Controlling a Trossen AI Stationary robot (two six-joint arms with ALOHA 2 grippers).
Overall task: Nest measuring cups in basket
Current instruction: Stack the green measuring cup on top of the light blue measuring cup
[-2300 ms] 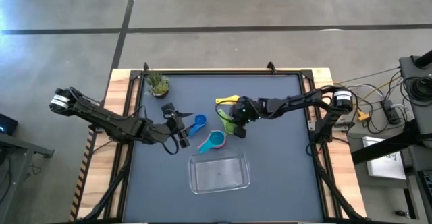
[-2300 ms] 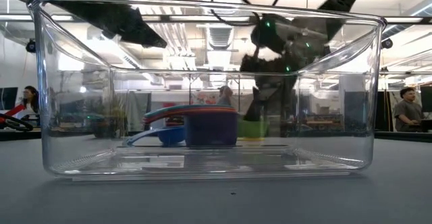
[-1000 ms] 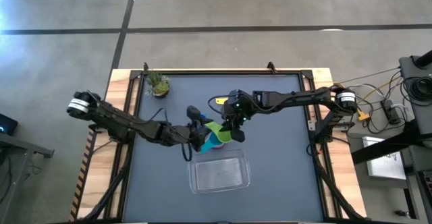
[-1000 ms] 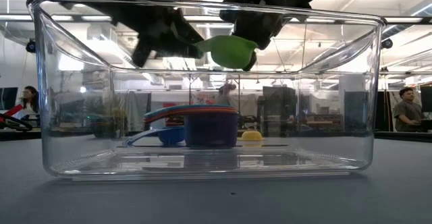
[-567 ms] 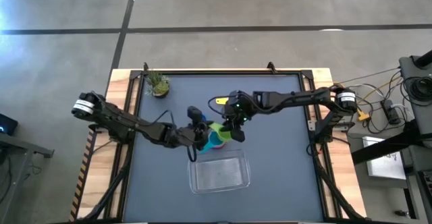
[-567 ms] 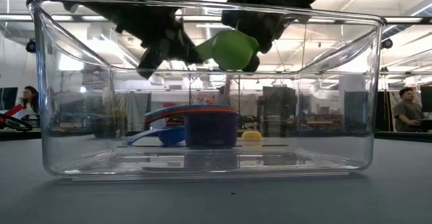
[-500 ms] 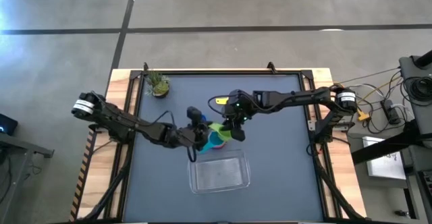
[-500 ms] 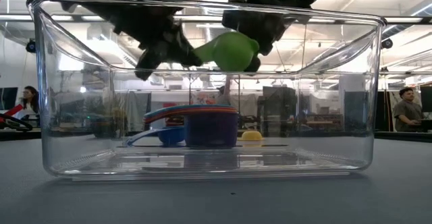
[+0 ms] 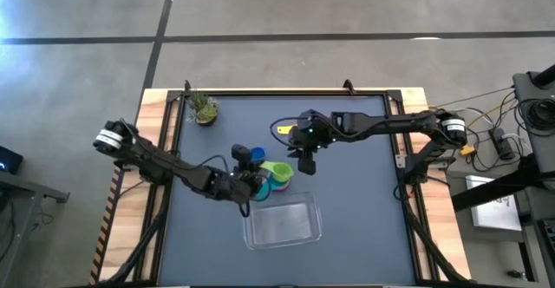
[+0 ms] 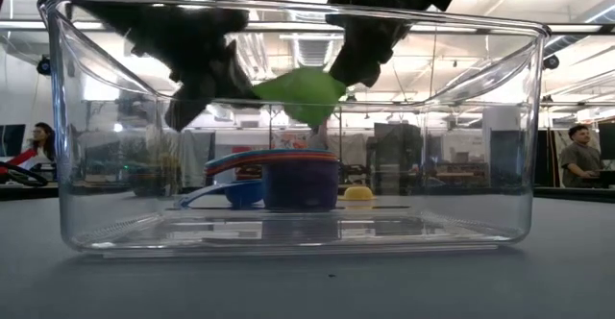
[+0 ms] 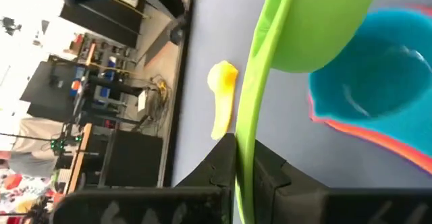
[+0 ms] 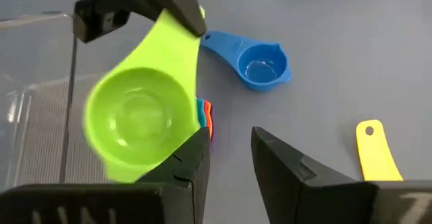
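The green cup (image 12: pixel 138 123) hangs in the air over the stack of cups (image 10: pixel 288 177), whose top one is teal (image 11: pixel 378 82). The stack stands on the table just beyond the clear basket (image 9: pixel 282 221). My left gripper (image 11: pixel 237 150) is shut on the green cup's handle. My right gripper (image 12: pixel 229 150) stands open just beyond the green cup, toward the table's far side, nothing between its fingers. The blue cup (image 12: pixel 260 65) and the yellow cup (image 11: pixel 219 96) lie on the table apart from the stack. My left gripper pinches the green cup's flat handle (image 11: pixel 244 129) between its two fingers, near the handle's free end. The fingers come from the table's left, slanting a little down, along the handle. The cup is lifted clear and tilted, its bowl (image 10: pixel 298 93) above the teal cup.
A small potted plant (image 9: pixel 204 108) stands at the far left corner. The basket (image 10: pixel 288 233) fills the low view's foreground. People show in the room beyond the table.
My left gripper has taken hold of the green cup's handle. My right gripper has let go of the cup's bowl and drawn back up and toward the far edge. The cup has sunk a little toward the stack and the table's left and has tipped.
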